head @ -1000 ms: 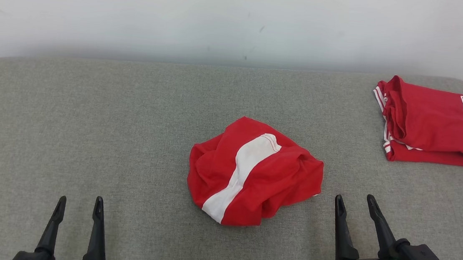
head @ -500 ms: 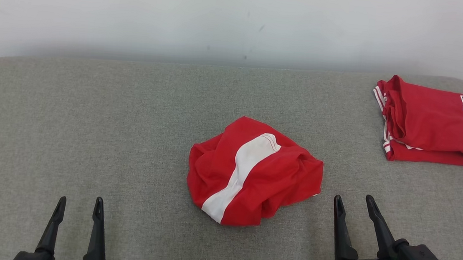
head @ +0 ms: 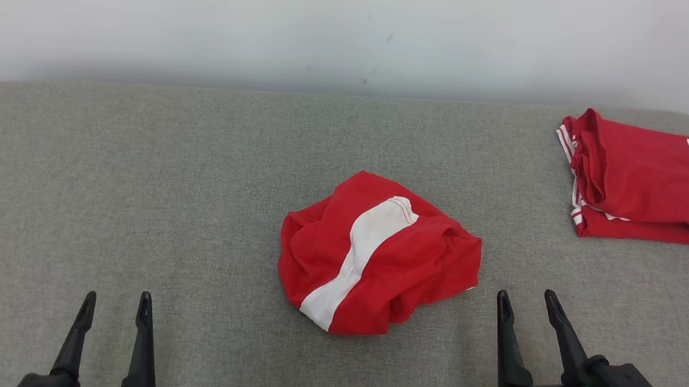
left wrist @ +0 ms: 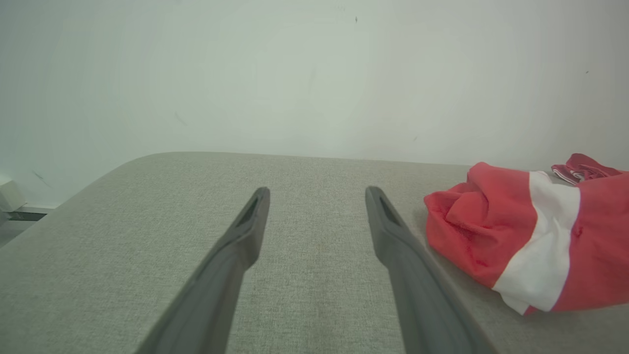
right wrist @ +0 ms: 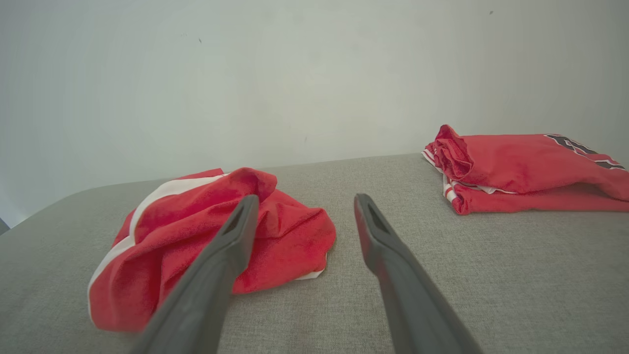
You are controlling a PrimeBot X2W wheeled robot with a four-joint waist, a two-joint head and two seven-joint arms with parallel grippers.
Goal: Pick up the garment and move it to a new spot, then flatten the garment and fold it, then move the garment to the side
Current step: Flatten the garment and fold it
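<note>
Red cloth with one broad white stripe, the garment lies crumpled in a heap near the middle of the grey fabric worktop. The stripe runs across the heap from about 1 o'clock down to 7 o'clock. The garment rests on the worktop alone, apart from both grippers.

From the garment, the left gripper is at 8 o'clock and well apart from it, above bare worktop. Its jaws are released and hold nothing; the two dark fingers point toward 12 o'clock. The right gripper is at 4 o'clock, near the lower right edge of the heap but with a strip of worktop between them. Its jaws are also released and empty, and its fingers lean a little toward 11 o'clock.

At 2 o'clock from the garment, close to the far right corner of the worktop, lies a folded red jersey with white trim on its left edge and a dark number at its right end. In the right wrist view the garment lies at 9 o'clock of the fingers and the jersey at 2 o'clock. A pale wall stands behind the worktop at 12 o'clock.
</note>
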